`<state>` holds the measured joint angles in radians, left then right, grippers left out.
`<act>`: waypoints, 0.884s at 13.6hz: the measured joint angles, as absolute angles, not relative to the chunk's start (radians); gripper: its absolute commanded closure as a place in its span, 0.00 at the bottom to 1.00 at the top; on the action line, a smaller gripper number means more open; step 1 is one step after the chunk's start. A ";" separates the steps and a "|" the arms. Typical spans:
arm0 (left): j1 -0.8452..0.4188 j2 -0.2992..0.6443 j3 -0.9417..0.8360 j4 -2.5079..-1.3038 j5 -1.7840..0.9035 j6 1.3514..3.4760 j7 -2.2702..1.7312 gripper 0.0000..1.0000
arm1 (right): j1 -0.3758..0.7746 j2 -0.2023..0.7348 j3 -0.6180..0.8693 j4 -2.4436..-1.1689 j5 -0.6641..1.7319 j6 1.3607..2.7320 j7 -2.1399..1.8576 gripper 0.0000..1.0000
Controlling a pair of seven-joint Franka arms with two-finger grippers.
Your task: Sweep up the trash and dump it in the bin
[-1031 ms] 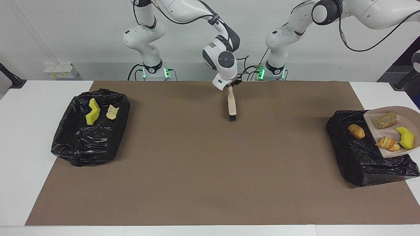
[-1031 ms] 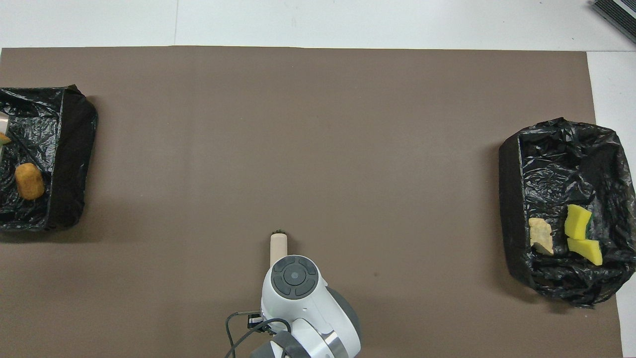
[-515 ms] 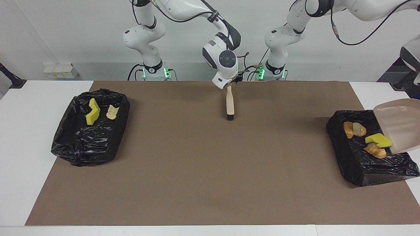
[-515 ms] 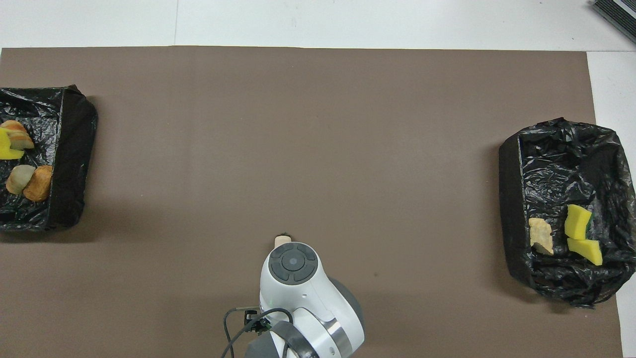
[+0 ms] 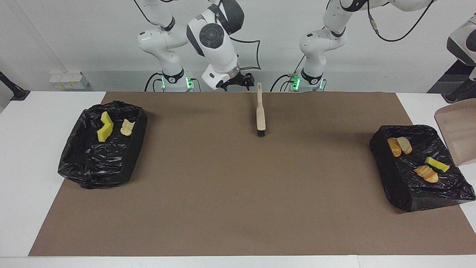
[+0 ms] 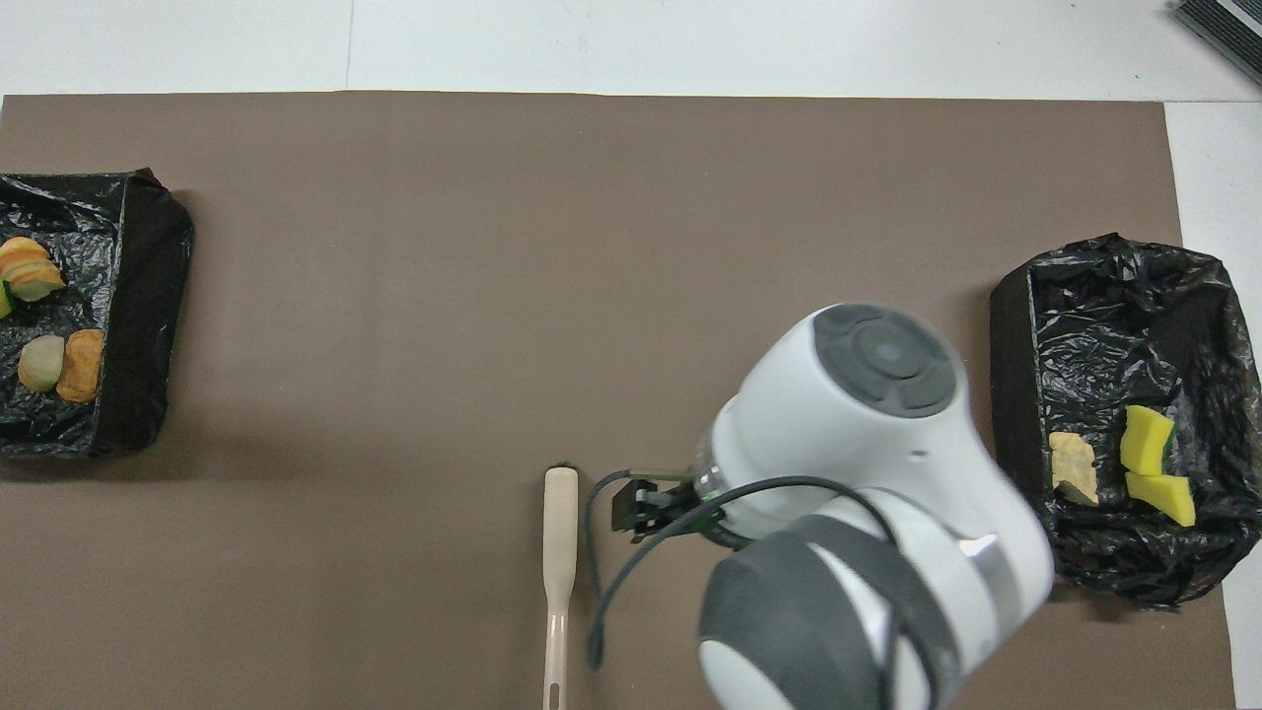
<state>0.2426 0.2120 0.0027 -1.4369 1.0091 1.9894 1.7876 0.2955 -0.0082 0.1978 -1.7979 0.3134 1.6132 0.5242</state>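
Note:
The trash lies in two black-lined bins. The bin [image 5: 416,186] at the left arm's end holds orange and beige lumps [image 5: 395,146], a striped lump [image 5: 427,173] and a green-backed yellow sponge [image 5: 437,164]; the overhead view shows lumps [image 6: 81,365] in it too. The bin [image 5: 93,163] at the right arm's end holds two yellow sponges [image 5: 105,126] and a beige lump [image 5: 127,127]. A beige dustpan [image 5: 457,134] hangs tilted and empty over the first bin's outer end. My left gripper is out of frame. My right gripper [image 5: 241,80] is open and empty, raised beside the brush's handle.
The wooden brush [image 5: 261,111] lies flat on the brown mat [image 5: 238,193] near the robots, bristles pointing away from them; it also shows in the overhead view [image 6: 559,552]. The right arm's wrist [image 6: 877,414] covers part of the mat from above.
The dustpan tipped, its scraps slid into the bin at the left arm's end, and it drew outward. My right gripper let go of the brush, which now lies flat, and rose toward its own side.

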 measured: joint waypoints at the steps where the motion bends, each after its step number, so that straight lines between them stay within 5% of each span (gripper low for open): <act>1: 0.217 0.211 0.000 -1.438 0.962 1.943 1.770 1.00 | 0.247 -0.015 0.197 -1.764 0.281 1.605 0.451 0.00; 6: 0.147 0.211 -0.003 -1.449 0.667 1.794 1.710 1.00 | 0.033 0.018 0.192 -1.713 0.033 1.723 0.069 0.00; 12: 0.073 0.206 -0.007 -1.505 0.360 1.768 1.504 1.00 | -0.131 0.026 0.157 -1.684 0.026 1.711 0.056 0.00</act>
<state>0.0729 0.2059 -0.0072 -1.5052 0.3595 1.7678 1.5039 -0.1313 0.0262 0.1565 -1.6842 0.0258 1.7110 0.0558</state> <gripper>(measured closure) 0.674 0.000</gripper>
